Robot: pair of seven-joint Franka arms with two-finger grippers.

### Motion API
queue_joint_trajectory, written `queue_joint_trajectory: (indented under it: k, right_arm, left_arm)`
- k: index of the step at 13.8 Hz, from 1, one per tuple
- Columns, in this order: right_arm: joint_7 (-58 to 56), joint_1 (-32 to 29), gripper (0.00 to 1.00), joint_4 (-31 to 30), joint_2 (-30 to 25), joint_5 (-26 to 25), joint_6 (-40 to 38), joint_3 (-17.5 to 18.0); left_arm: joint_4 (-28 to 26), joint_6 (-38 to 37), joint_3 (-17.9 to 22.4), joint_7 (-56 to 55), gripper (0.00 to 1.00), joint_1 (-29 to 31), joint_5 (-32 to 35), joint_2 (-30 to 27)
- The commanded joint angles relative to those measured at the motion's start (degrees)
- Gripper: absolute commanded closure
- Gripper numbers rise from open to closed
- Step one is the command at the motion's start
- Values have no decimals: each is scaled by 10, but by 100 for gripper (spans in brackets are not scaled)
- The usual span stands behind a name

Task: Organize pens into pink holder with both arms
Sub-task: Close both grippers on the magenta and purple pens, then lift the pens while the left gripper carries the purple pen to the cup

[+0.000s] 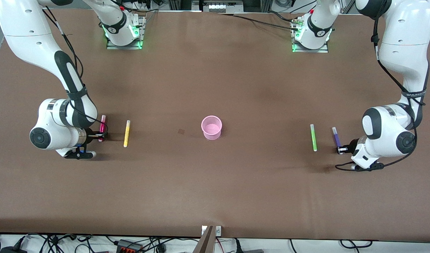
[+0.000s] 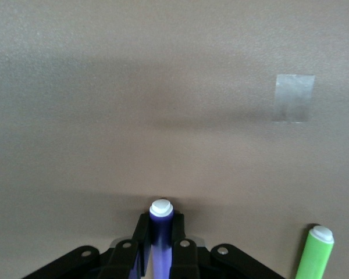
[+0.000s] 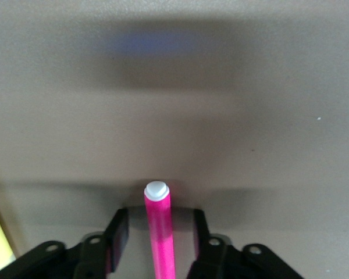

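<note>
The pink holder (image 1: 211, 127) stands upright in the middle of the table. My left gripper (image 1: 339, 149) is down at the table at the left arm's end, shut on the dark purple pen (image 1: 336, 136). In the left wrist view the fingers (image 2: 141, 235) press both sides of the purple pen (image 2: 161, 232). The light green pen (image 1: 313, 137) lies beside it toward the holder and also shows in the left wrist view (image 2: 315, 256). My right gripper (image 1: 102, 135) is open, straddling the magenta pen (image 1: 102, 126), with gaps on both sides of the pen (image 3: 159, 232). The yellow pen (image 1: 126, 133) lies beside it toward the holder.
The brown table (image 1: 215, 182) carries a small dark mark (image 1: 181, 131) next to the holder. A patch of clear tape (image 2: 294, 97) is stuck to the table in the left wrist view. The arm bases (image 1: 123, 33) stand along the table's edge farthest from the camera.
</note>
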Motion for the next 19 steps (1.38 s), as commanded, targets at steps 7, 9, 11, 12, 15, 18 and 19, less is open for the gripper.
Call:
queue_joint_trajectory:
  k: [7, 9, 11, 12, 15, 18, 19]
  right_arm:
    - [-9, -3, 100, 8, 8, -5, 1, 3]
    - [-29, -4, 100, 12, 6, -4, -4, 3]
    - [-63, -6, 100, 18, -4, -2, -8, 3]
    - [-76, -4, 100, 26, -12, -2, -24, 5]
    - [-113, 0, 100, 104, -24, 3, -124, 20]
    - [-153, 1, 100, 159, -24, 13, -182, 42]
    - [-160, 0, 100, 164, -26, 32, -183, 55]
  left_arm:
    - [50, -226, -78, 82, 99, -9, -12, -119]
    - [86, -277, -142, 83, 99, -9, -12, -124]
    - [118, -319, -205, 105, 99, -13, -12, -119]
    - [128, -317, -242, 111, 99, -13, -22, -115]
    - [170, -292, -326, 155, 98, -16, -117, -72]
    - [168, -171, -349, 281, 98, -68, -152, -51]
    - [168, -131, -349, 342, 98, -83, -167, -39]
